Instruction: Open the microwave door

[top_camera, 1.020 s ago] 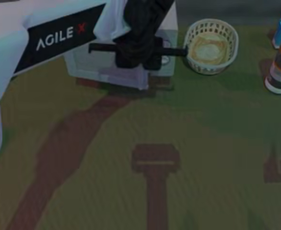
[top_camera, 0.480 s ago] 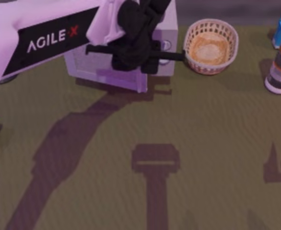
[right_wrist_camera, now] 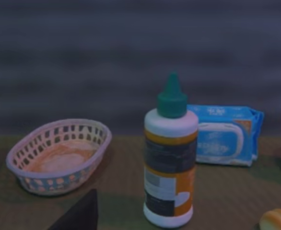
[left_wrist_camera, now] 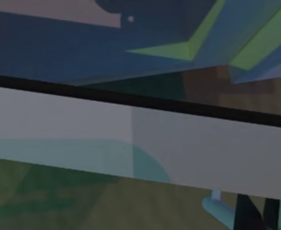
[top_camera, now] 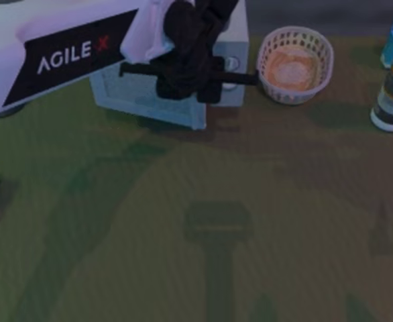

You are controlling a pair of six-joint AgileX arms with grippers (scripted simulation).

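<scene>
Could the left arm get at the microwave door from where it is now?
Probably yes: the left gripper is already at the microwave door, whose free edge stands slightly out from the microwave; nothing lies between them.

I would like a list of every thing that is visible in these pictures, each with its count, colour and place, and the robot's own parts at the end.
microwave: one, pale grey-white, at the far edge of the table, left of centre in the top view.
microwave door: one, pale grey with a speckled window, on the microwave's front, swung partly outward.
knobs: at least one round silver knob shows on the microwave's front, partly covered by the arm.
basket: one, pale wicker, just right of the microwave.
bottle: one, white and orange with a green cap, upright at the table's right edge.
wipes pack: one, blue, behind the bottle.
table: one, green-brown patterned.
left gripper: one, black, at the microwave's front by the door edge.
right gripper: one, dark, a finger showing at the bottom edge of the right wrist view.
</scene>
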